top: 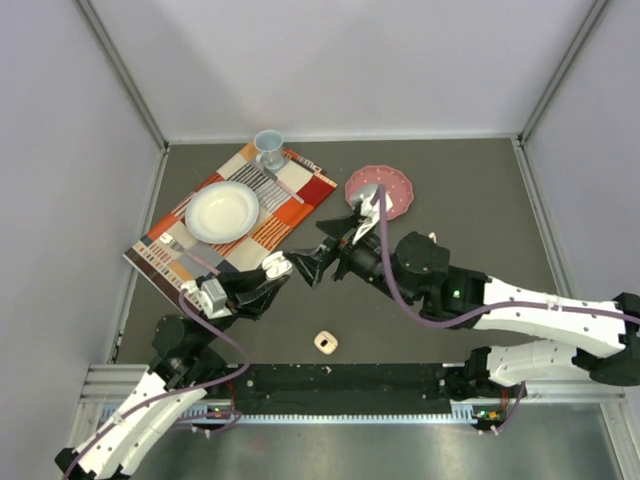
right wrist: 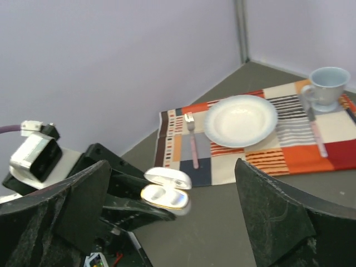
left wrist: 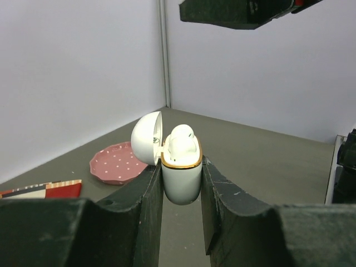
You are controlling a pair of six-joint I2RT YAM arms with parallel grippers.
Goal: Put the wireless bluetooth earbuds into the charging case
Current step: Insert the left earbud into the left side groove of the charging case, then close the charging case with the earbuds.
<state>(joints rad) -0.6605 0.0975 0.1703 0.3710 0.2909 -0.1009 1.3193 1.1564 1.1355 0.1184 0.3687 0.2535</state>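
While the left claw point(left wrist: 182, 169) is clamped tight on the white charging case point(left wrist: 182, 181), gripping its lower body from both sides, the case sits upright between the dark fingers point(left wrist: 142, 211). Its round lid point(left wrist: 146, 138) stands open toward the left of the frame. One whitish earbud point(left wrist: 181, 139) stands in the gold-rimmed mouth of the case, its rounded head poking above the rim. Whether a second bud sits beside it I cannot tell.

Seen from above, the held case is just left of the frame's centre, over the dark tabletop point(top: 470, 190). The right claw point(top: 308, 268) faces it from the right, very near but apart. Its two fingers are spread wide with nothing between them. The right wrist view shows the open case beyond that gap, in the lower middle of the frame.

A small pale square piece point(top: 326, 343) lies alone on the tabletop at lower centre of the overhead view, near the arms' bases. In the upper left of that view a patchwork placemat point(top: 300, 200) carries a white plate point(top: 222, 211), a pale blue cup point(top: 268, 147) and a fork point(right wrist: 192, 142). A pink dotted dish point(top: 392, 185) rests on the tabletop just right of the mat, partly behind the right arm.
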